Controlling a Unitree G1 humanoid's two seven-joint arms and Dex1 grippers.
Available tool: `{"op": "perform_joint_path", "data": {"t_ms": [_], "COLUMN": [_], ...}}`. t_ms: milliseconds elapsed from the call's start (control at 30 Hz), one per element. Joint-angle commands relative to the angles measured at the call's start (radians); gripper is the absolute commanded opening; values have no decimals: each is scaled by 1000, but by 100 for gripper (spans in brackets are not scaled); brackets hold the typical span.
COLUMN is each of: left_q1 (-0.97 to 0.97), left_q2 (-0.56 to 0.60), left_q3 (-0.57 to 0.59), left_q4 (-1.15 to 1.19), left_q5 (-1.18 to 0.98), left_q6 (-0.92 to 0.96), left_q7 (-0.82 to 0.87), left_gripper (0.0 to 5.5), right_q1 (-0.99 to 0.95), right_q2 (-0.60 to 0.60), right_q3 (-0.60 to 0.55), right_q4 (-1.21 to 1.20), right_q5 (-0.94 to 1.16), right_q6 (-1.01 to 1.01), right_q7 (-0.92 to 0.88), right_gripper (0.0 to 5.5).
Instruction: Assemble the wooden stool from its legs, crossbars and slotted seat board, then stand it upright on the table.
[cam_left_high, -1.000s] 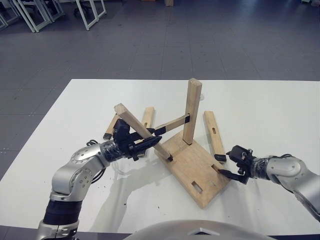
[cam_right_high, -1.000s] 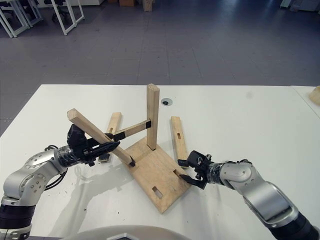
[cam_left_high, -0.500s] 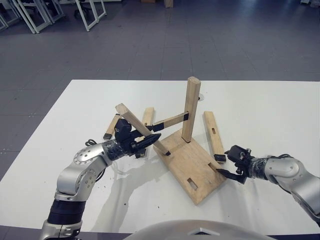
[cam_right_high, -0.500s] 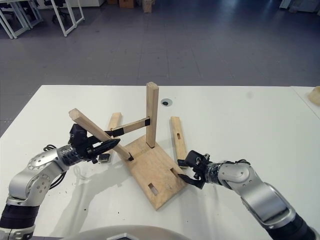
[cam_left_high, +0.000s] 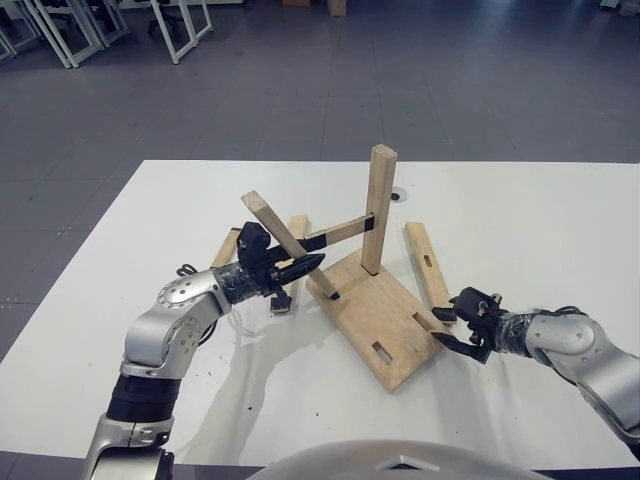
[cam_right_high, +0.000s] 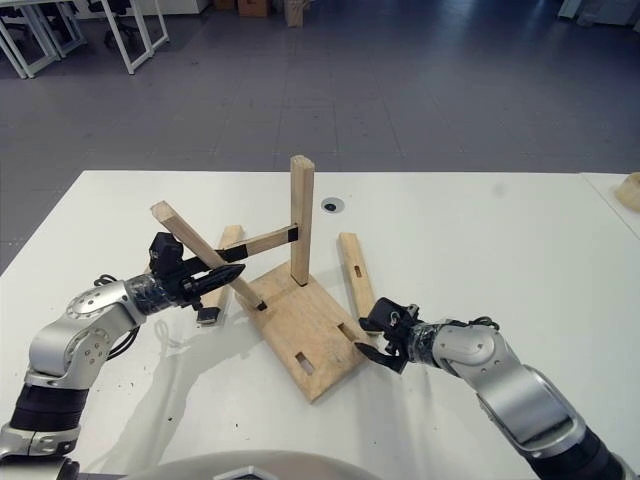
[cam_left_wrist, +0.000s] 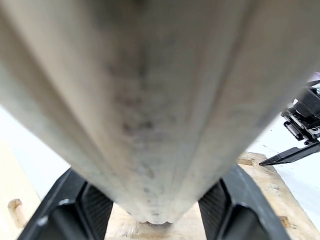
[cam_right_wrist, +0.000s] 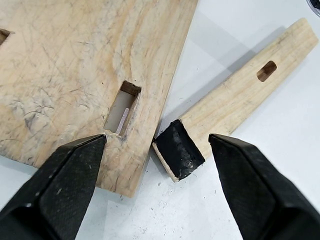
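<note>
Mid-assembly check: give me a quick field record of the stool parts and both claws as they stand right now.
seat board: lying on the table, two slots empty
upright leg: standing in the board
leaning leg: tilted, lower end at the board, held by left claw
crossbar: spans between those two legs
loose leg: on the table beside the board
right claw: open, straddling the loose leg's black-capped end and the board's edge
spare pieces: two, on the table beyond the left claw

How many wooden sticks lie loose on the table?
3. Two sticks left of the seat board, beyond the leg in the left gripper; one right of the board. More may be hidden.
</note>
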Motion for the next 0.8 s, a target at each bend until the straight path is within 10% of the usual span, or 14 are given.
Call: {"op": "perform_joint_path", "data": {"t_ms": [33, 800], "left_q1": [4, -41], "left_q2": [-21, 80], "left_q3": [11, -140], "left_q4": [34, 139], "left_q5": [-1, 195], "left_q6": [66, 32], "left_q7": [37, -17], "left_gripper": [205, 205], "right_q1": [-11, -49], "right_q2": [11, 80], "right_q3": [20, -27], "right_q4": [13, -16], "right_q5": [-16, 5], "right_q6": [15, 47], "right_q7": [6, 0], "right_gripper": [380, 380]}}
